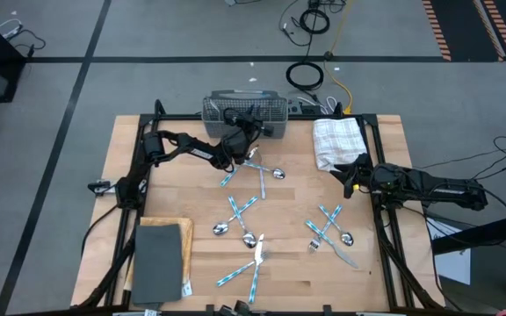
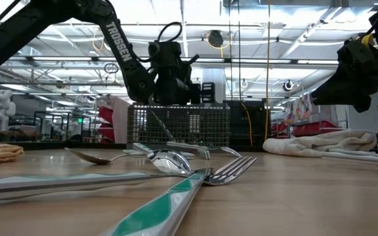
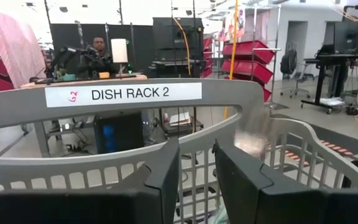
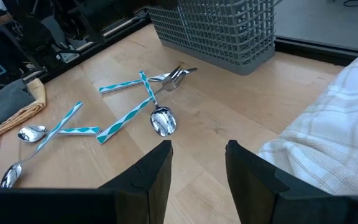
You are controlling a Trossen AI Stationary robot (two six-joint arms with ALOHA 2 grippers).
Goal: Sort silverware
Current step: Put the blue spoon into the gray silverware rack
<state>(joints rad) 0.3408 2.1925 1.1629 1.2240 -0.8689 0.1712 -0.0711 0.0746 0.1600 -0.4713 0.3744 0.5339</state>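
You've got a grey mesh basket [image 1: 244, 111] at top centre of the wooden table [image 1: 191, 211], white checked towel [image 1: 336, 140] upper right, and a dark grey cloth [image 1: 158, 261] lower left.

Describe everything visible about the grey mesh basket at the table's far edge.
The grey basket is a rectangular open-topped rack with slotted plastic-looking walls, standing upright at the table's far edge, left of the white towel. In the left wrist view its rim carries a white label reading DISH RACK 2. The left pincer hangs above its opening, fingers apart. Its contents cannot be made out.
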